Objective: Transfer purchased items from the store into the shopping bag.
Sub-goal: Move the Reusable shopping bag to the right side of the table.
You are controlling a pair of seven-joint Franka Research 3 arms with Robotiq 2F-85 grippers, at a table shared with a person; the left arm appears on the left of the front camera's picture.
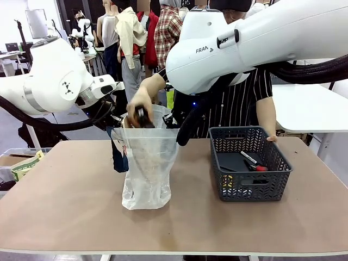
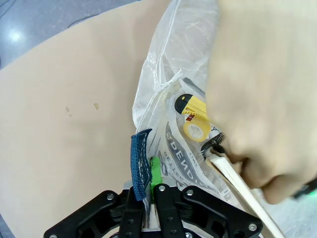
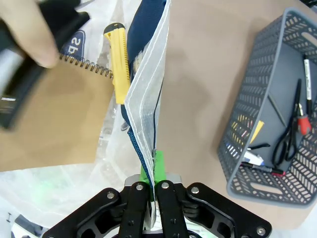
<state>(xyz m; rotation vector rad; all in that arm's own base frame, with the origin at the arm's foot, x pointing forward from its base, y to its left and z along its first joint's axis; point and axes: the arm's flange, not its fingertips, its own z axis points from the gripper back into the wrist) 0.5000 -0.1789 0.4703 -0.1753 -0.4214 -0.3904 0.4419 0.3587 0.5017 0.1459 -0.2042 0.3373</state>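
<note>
Since our left claw (image 2: 148,191) and right claw (image 3: 154,174) each pinch the shopping bag (image 1: 148,163) by its rim, the person's hand (image 1: 140,106) and notebook (image 3: 54,119) could tug it free.

You are reading "FRAN" in dark letters on the white right robot arm (image 1: 205,49); the translucent white plastic shopping bag (image 2: 168,74) is showing "DENDA" slantwise in the left wrist view, and "SP" in the right wrist view.
</note>
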